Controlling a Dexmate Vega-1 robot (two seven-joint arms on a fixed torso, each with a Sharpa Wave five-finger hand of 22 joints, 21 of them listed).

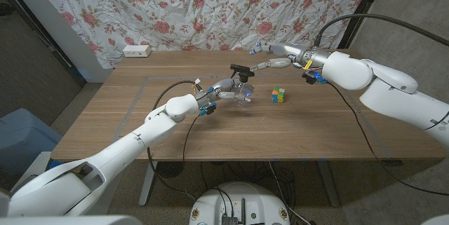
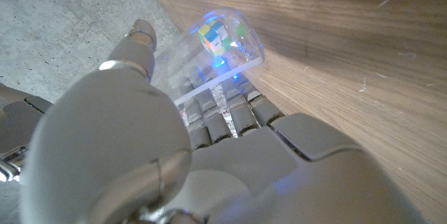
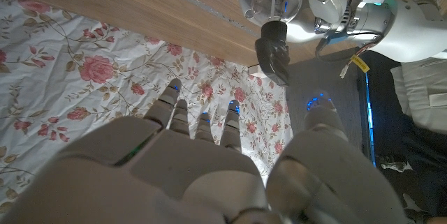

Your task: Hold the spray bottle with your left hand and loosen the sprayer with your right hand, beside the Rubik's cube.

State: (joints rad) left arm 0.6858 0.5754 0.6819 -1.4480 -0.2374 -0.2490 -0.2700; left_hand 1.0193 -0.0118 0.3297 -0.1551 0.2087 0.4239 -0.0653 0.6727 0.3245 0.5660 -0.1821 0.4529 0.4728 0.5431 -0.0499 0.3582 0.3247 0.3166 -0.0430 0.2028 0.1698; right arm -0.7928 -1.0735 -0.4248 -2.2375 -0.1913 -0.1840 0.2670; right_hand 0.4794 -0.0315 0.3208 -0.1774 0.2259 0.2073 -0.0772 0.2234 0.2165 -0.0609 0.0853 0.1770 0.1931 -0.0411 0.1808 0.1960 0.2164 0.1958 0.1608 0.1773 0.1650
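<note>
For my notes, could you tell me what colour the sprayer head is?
Black; the sprayer head shows best in the head view.

From my seat, the spray bottle [image 1: 245, 90] in my left hand [image 1: 223, 92] has the Rubik's cube [image 1: 279, 95] close at its 3 o'clock, narrowing that side. My right hand [image 1: 275, 58] hangs at 1 o'clock above open tabletop [image 1: 140, 113].

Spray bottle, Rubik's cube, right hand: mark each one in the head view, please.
spray bottle [image 1: 245, 92], head view, on its clear body below the black sprayer.
Rubik's cube [image 1: 278, 95], head view, on the cube's front face.
right hand [image 1: 275, 55], head view, on the middle of the hand, above the table.
</note>
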